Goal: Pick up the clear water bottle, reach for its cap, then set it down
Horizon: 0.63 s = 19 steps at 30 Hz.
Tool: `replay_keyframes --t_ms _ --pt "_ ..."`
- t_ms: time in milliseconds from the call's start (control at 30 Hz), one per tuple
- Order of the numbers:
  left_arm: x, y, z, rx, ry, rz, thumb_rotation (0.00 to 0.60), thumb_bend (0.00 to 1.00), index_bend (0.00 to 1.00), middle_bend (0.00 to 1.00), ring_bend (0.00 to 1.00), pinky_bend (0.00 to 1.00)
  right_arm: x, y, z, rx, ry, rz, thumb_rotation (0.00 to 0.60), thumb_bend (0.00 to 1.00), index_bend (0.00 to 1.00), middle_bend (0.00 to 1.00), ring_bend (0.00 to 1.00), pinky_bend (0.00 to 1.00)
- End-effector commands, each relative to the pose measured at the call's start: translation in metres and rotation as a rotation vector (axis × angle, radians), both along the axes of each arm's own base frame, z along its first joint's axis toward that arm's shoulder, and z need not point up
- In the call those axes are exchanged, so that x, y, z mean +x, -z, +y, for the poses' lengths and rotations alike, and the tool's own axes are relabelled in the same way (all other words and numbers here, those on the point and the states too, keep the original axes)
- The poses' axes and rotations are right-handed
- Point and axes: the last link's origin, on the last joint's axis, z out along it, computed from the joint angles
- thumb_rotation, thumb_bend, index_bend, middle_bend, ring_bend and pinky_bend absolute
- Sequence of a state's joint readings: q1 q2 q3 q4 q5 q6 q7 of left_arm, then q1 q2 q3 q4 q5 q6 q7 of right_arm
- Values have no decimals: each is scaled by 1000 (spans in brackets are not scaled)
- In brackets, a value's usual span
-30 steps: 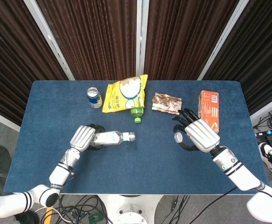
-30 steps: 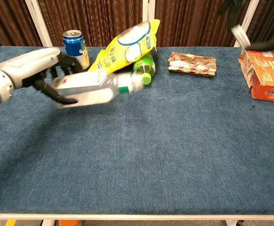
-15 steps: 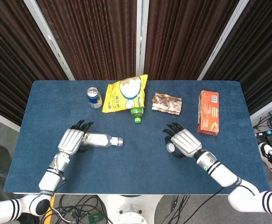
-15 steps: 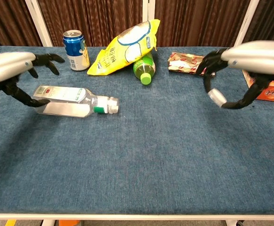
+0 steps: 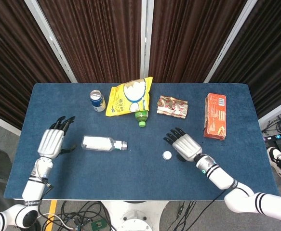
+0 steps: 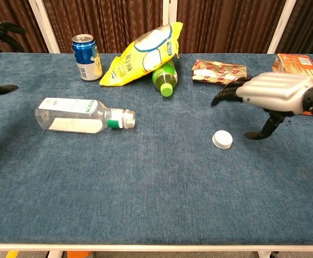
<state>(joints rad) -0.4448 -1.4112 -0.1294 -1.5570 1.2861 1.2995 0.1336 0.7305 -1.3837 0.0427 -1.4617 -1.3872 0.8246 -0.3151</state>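
My left hand (image 5: pixel 50 142) hovers at the table's (image 5: pixel 130 178) left edge, fingers spread wide, holding nothing. Just right of it the water bottle (image 5: pixel 103 143) lies on its side, uncapped, its open neck pointing right. Behind it are a blue can (image 5: pixel 97 100), a yellow bag (image 5: pixel 128 96) and a green bottle (image 5: pixel 141 117). The white cap (image 5: pixel 167 155) sits alone on the cloth, beside my right hand (image 5: pixel 186 146), open and empty.

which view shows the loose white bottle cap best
The chest view: the white cap lies close and large on the table, clear of the right hand. The head view shows it only as a small white dot beside that hand.
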Motion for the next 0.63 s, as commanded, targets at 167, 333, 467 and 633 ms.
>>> replay_keyframes --t_ms 167,333,467,633 --pt "-64 -64 -21 165 -72 105 600 223 111 182 62 119 -50 -101 28 -288 168 -169 600 225 52 58 0 0" --pt "-90 -89 -50 167 -135 186 600 223 112 182 62 100 -82 -150 68 -428 218 -233 600 230 1 2 0 0" --pt "-96 -99 -79 173 -182 203 600 218 112 180 62 97 -100 -171 102 -496 264 -293 600 237 0 0 0 0" --pt "-90 -98 -106 189 -191 180 600 207 112 180 62 96 -113 -182 127 -559 267 -327 600 245 0 1 0 0"
